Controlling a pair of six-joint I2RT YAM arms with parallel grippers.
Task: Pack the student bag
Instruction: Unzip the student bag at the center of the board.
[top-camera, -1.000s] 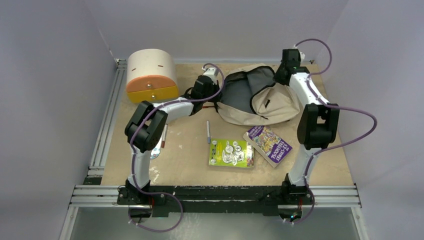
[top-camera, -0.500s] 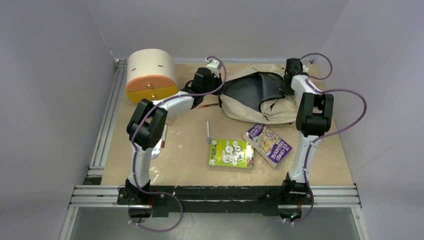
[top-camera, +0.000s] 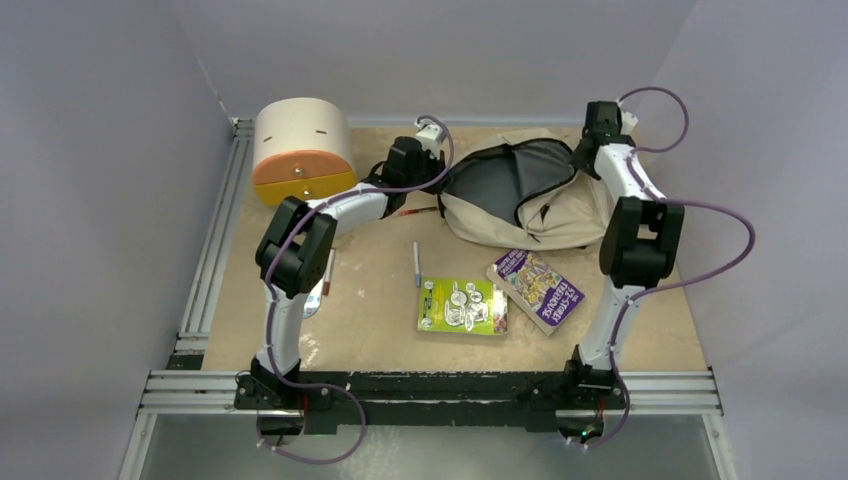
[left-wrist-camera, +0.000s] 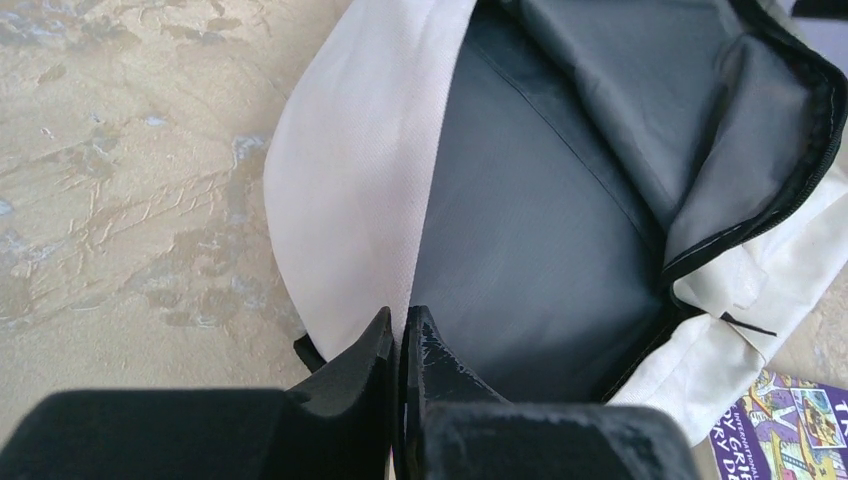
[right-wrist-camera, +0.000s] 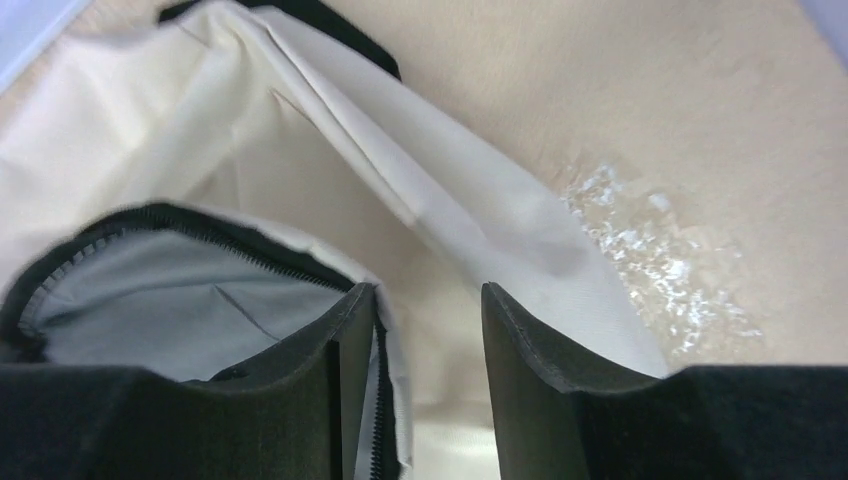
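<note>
The student bag (top-camera: 545, 212) lies at the back of the table, beige, its zipped mouth open on grey lining. My left gripper (top-camera: 437, 180) holds the left side of the mouth. In the left wrist view its jaws (left-wrist-camera: 398, 325) are shut on the bag's (left-wrist-camera: 340, 200) rim, beige cloth on one side and lining on the other. My right gripper (top-camera: 584, 160) is at the bag's right end. In the right wrist view it (right-wrist-camera: 430, 300) stands open, the bag's (right-wrist-camera: 330, 160) zipper edge resting against the inner face of the left finger (right-wrist-camera: 350, 330).
A cream drawer box (top-camera: 303, 150) with orange and yellow fronts stands at the back left. A pen (top-camera: 417, 263), a green book (top-camera: 462, 305) and a purple book (top-camera: 536, 290) lie in front of the bag. A marker (top-camera: 328, 272) lies under the left arm.
My right gripper has opened and let go of the bag's rim, and its arm has shifted right and back. The bag's mouth has slackened. The left gripper keeps its hold.
</note>
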